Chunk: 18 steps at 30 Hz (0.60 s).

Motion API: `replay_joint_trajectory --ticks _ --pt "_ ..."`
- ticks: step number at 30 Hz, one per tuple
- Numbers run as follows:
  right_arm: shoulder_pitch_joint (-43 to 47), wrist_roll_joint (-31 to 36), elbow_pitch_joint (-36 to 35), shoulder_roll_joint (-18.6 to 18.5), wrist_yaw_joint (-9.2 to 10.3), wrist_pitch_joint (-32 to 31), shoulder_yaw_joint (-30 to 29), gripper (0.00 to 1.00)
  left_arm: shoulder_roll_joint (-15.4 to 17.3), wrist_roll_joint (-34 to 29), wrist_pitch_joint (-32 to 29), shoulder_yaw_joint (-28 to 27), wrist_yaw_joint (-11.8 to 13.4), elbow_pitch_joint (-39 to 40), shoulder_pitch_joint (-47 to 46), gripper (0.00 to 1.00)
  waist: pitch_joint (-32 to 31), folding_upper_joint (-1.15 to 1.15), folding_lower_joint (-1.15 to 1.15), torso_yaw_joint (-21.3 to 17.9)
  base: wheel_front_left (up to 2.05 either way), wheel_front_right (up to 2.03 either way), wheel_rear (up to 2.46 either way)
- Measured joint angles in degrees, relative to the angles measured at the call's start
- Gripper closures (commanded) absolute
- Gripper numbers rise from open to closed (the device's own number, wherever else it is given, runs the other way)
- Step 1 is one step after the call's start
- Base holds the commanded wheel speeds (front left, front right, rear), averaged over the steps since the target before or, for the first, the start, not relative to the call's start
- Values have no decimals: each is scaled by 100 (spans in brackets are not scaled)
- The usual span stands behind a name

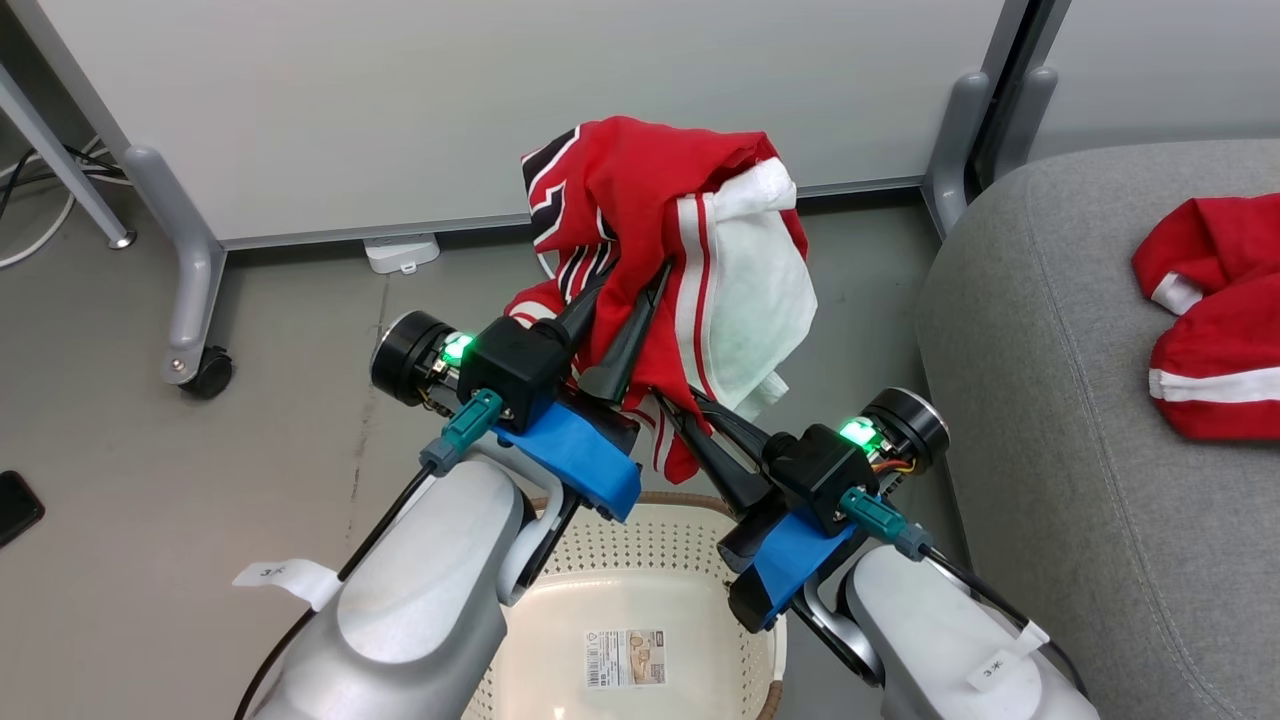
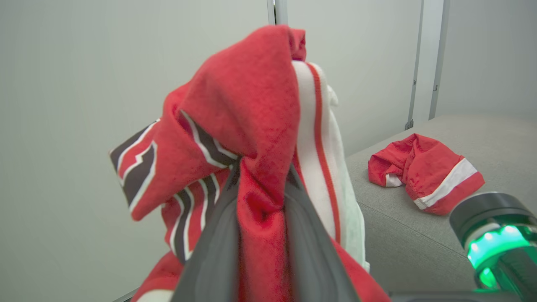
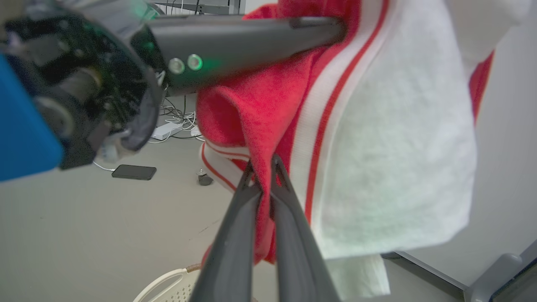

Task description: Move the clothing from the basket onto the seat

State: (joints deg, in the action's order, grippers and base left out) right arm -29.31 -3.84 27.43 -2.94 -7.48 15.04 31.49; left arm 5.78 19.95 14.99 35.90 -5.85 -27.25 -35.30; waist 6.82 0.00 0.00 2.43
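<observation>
A red jersey [image 1: 660,190] with white-striped trim, dark numerals and a white inside hangs in the air above the basket [image 1: 640,545], which holds no clothing. My left gripper [image 1: 635,275] is opening on its red cloth from the lower left, and the cloth bunches between the fingers [image 2: 218,235]. My right gripper [image 1: 675,395] is shut on a lower fold [image 3: 263,167] of the jersey [image 3: 377,147]. The second red garment [image 1: 1220,320], with a broad white band, lies on the grey seat [image 1: 1050,400] at the right.
A pale partition panel [image 1: 500,100] on grey legs with a caster [image 1: 208,372] stands behind. A white power strip [image 1: 400,252] lies at its foot. A dark phone [image 1: 15,505] rests on the floor at the left. The basket's bottom carries a paper label [image 1: 625,657].
</observation>
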Motion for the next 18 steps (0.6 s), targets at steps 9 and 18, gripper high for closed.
replay_joint_trajectory --ticks 9,18 --pt "-2 -60 15 -1 0 -2 49 100 -23 -133 1 -82 34 46 -8 0 -19 0 0 5 0 0 0" --pt "5 -43 15 1 0 -2 -7 100 -29 -188 1 -125 34 74 -8 0 -4 0 0 -8 0 0 0"
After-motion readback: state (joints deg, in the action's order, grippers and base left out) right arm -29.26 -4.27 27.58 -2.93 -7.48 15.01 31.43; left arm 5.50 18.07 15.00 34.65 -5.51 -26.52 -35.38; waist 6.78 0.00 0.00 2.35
